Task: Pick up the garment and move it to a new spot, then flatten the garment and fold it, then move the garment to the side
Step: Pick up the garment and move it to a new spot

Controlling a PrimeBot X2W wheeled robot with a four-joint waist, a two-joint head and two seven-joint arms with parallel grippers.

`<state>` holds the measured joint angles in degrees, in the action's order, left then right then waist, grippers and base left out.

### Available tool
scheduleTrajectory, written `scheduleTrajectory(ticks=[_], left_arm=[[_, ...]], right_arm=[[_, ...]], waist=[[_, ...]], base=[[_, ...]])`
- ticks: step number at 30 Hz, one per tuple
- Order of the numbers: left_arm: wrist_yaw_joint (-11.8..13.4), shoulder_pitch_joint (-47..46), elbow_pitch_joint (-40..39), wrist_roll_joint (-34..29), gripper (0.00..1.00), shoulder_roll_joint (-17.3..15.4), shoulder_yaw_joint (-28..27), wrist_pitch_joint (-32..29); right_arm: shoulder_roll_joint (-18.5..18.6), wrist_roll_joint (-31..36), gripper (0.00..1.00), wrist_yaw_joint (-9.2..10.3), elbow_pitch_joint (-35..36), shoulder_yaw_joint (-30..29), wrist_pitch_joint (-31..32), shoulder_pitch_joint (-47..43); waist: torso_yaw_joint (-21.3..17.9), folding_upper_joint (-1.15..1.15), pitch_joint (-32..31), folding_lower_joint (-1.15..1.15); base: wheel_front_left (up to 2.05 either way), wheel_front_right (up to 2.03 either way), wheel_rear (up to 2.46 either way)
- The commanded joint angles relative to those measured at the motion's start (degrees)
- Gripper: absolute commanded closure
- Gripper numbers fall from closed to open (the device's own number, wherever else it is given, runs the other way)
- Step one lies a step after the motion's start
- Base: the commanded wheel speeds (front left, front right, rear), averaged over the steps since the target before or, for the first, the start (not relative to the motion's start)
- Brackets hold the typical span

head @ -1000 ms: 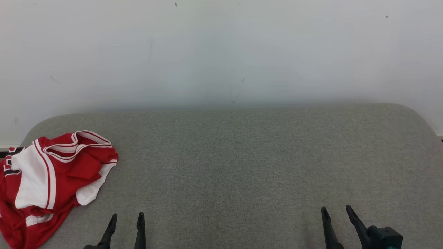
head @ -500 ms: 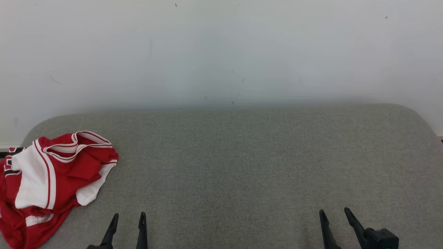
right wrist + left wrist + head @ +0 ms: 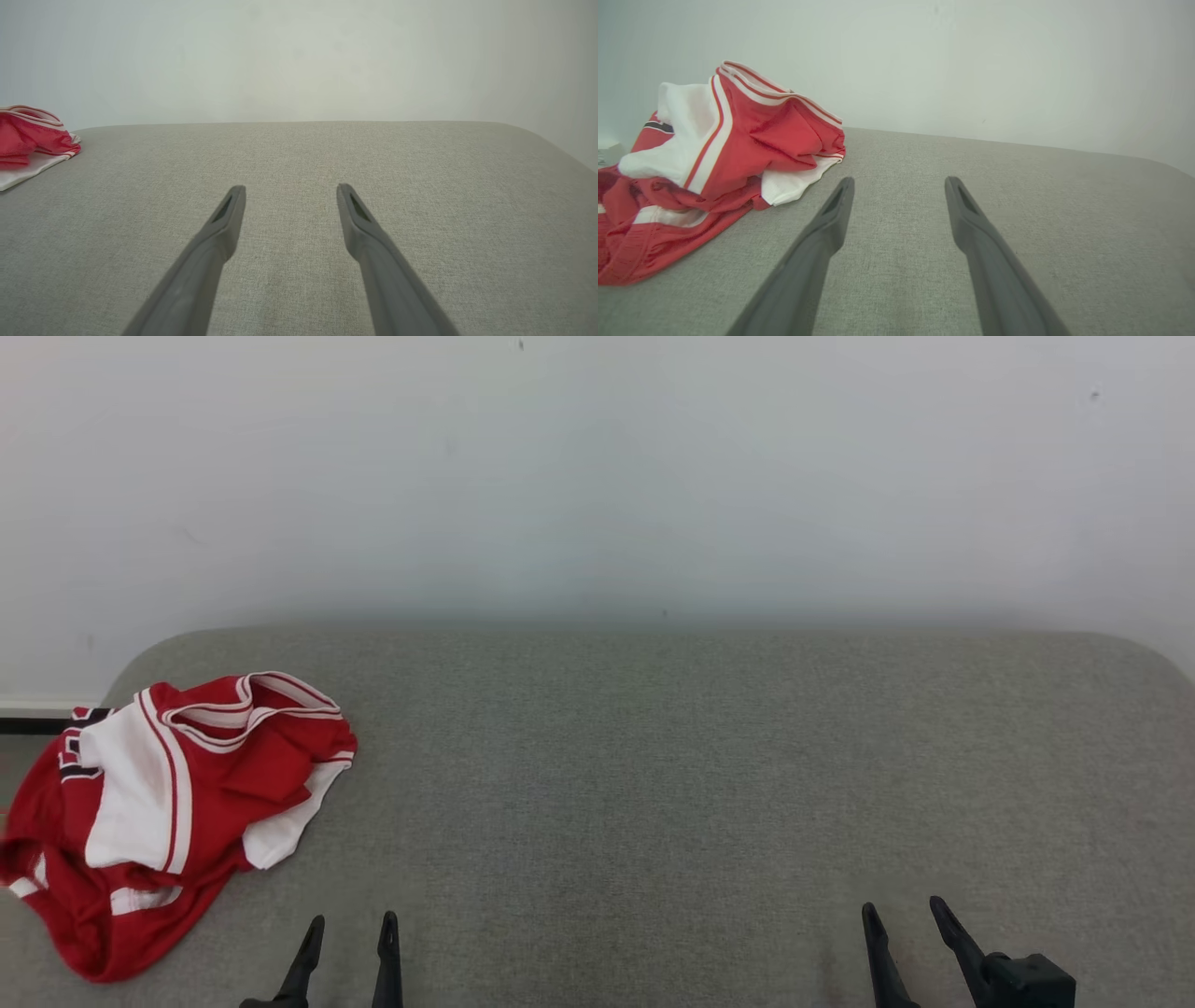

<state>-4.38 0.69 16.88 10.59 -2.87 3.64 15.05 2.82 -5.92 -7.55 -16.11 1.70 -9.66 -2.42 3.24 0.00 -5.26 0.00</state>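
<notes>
Garment (image 3: pixel 177 812): red jersey, white panels, red-white striped trim, dark lettering patch. Crumpled heap at left edge of grey tabletop (image 3: pixel 653 775). Left hand (image 3: pixel 353 918), right hand (image 3: pixel 903 904): fingers apart, empty, at near edge.

Red, white-striped garment (image 3: pixel 177 812); grey cushion (image 3: pixel 672 784)

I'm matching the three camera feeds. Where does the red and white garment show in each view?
Head view: garment crumpled at the left on the grey cushion, up-left of the left gripper.
Left wrist view: garment large at the left edge.
Right wrist view: garment at the far left edge, cut off.
Shared landmark: the cushion's far edge against the white wall.
</notes>
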Motion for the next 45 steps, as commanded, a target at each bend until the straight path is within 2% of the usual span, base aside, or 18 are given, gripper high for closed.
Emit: scheduleTrajectory(ticks=[1,22,32,45], left_arm=[[0.23,0.18,0.06,-0.04,0.0,-0.02,-0.04,0.19],[-0.22,3.01,-1.14,-2.61,0.0,-1.11,-4.71,0.2],[0.76,4.14,-3.68,-1.37,0.0,-0.51,-7.27,0.2],[0.74,2.55,-4.18,-0.41,0.0,-0.07,-8.42,0.2]], right_arm=[[0.11,0.34,0.0,0.12,0.03,0.04,-0.28,-0.56],[0.11,-3.02,0.0,0.12,-2.4,2.61,-2.18,-0.36],[0.14,-2.09,0.0,0.12,-3.78,5.26,-2.22,3.82],[0.12,-2.57,0.0,0.12,-5.94,5.75,-2.97,5.78]], waist=[[2.31,0.0,-0.26,0.0],[21.92,0.0,-0.98,0.0],[24.67,0.0,1.96,0.0],[25.56,0.0,3.27,0.0]], base=[[0.0,0.0,0.0],[0.0,0.0,0.0],[0.0,0.0,0.0],[0.0,0.0,0.0]])
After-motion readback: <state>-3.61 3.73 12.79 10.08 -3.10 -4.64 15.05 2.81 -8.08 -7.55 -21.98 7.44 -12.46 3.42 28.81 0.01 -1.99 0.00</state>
